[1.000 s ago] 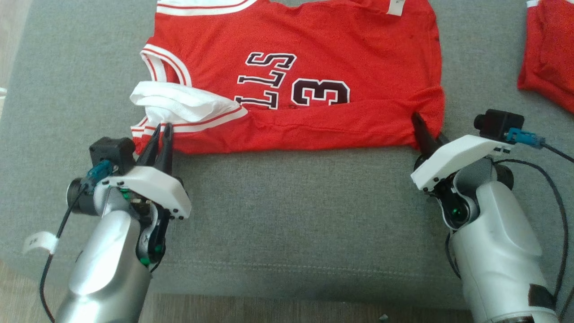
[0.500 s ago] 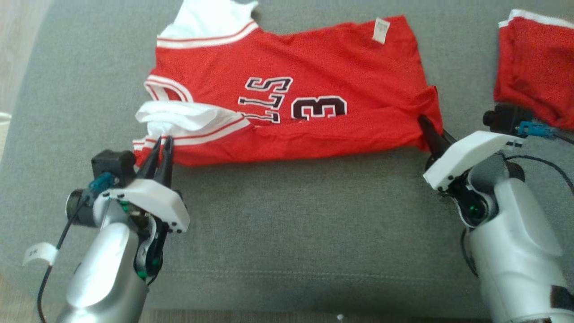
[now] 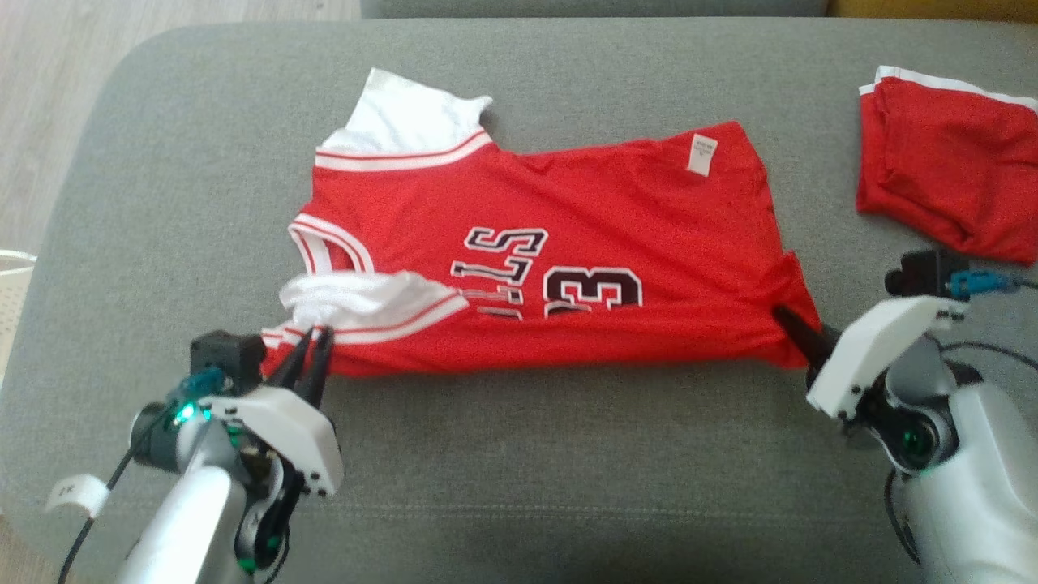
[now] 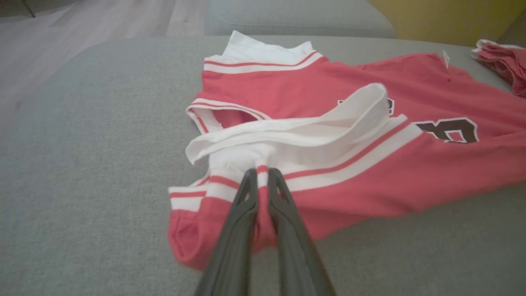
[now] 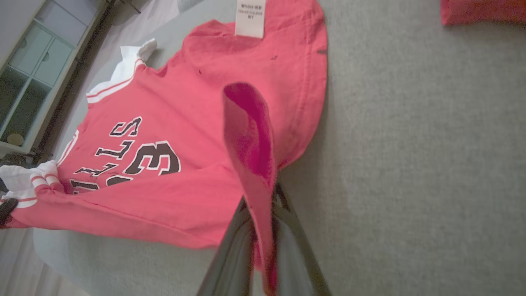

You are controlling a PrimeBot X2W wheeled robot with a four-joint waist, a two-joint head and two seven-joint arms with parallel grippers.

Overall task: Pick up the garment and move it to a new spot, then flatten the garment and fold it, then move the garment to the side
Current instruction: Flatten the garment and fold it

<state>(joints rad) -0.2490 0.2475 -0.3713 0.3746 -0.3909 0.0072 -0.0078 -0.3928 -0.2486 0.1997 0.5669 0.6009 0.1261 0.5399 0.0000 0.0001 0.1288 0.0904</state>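
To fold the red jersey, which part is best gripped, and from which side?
Its near edge, at both ends, approached from the robot's side, probably. That edge of the jersey lies straight and reachable; the left end effector is shut on its striped end, the right end effector on its hem corner.

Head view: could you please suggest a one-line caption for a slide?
Left gripper and right gripper each pinch the near edge of the red jersey on a grey cushion.
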